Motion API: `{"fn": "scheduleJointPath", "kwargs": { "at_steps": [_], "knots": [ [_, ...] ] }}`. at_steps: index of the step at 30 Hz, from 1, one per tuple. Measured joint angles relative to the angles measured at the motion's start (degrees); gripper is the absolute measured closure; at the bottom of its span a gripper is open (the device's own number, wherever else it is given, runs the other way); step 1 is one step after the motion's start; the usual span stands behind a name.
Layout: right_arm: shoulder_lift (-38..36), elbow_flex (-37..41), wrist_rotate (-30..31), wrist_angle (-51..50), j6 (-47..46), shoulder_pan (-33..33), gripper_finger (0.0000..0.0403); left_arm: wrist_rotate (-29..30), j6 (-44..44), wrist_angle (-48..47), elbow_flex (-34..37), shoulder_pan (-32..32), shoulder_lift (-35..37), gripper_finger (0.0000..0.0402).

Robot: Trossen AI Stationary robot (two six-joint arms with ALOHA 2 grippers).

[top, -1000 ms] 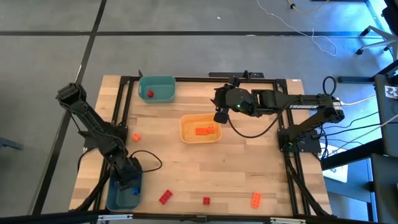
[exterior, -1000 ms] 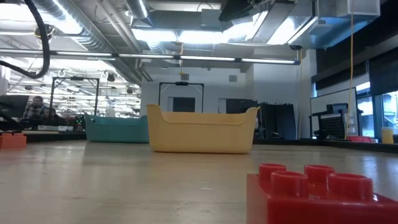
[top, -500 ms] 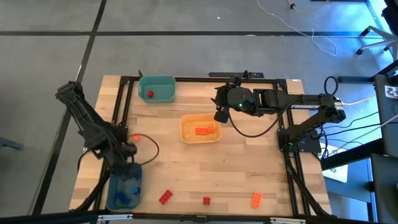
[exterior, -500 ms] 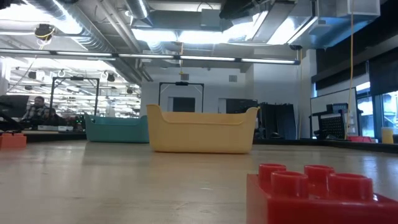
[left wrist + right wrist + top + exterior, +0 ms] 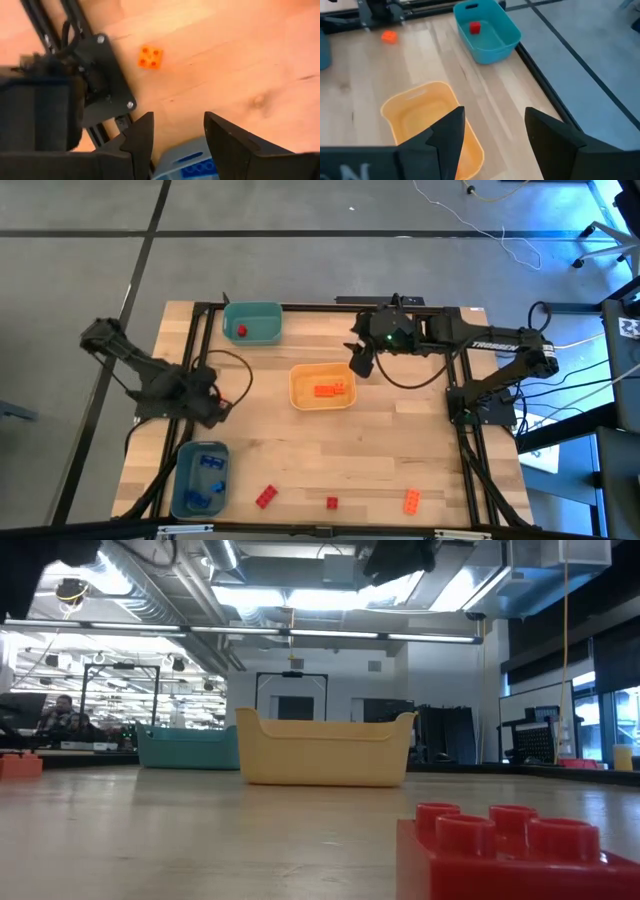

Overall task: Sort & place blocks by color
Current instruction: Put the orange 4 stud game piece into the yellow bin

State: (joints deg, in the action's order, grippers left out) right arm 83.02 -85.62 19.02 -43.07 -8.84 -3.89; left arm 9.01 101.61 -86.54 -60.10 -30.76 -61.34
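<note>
My left end effector [image 5: 175,142] hangs over the bench [image 5: 380,450] near its left edge, fingers spread apart, nothing between them. In its wrist view a small orange block [image 5: 150,56] lies on the wood just beyond the fingers, and the blue bin [image 5: 200,478] at the near-left corner holds blue blocks [image 5: 208,480]. My right end effector [image 5: 492,132] is up over the far side of the bench, beside the yellow bin [image 5: 322,387] at mid-bench, fingers also apart and empty. The yellow bin has orange blocks [image 5: 329,390] in it. The teal bin [image 5: 252,322] at the far-left corner holds one red block [image 5: 241,331]. Along the near edge lie a red brick [image 5: 265,497], a small red block [image 5: 332,502] and an orange brick [image 5: 411,500], well apart from each other.
</note>
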Motion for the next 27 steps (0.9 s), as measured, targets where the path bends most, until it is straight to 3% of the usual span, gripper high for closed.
{"fn": "scheduleJointPath", "kwargs": {
  "at_steps": [7,14,20,27],
  "knots": [
    [0.2,0.0,-2.26,-1.39,0.61,-2.75,0.0194,-3.74,-8.69,2.55,3.48,13.8,0.0,0.0236],
    [0.2,0.0,-2.79,-1.83,3.93,-3.9,0.0194,-5.81,-20.97,13.68,12.73,21.49,0.0,0.0237],
    [0.2,0.0,-2.82,-2.23,4.85,-3.88,0.0194,-7.62,-20.63,18.16,20.48,24.1,-0.14,0.024],
    [0.2,0.0,-2.78,-2.28,5.27,-3.88,0.0194,-6.91,-18.41,17.87,19.81,27.08,-0.83,0.0241]
  ]
}}
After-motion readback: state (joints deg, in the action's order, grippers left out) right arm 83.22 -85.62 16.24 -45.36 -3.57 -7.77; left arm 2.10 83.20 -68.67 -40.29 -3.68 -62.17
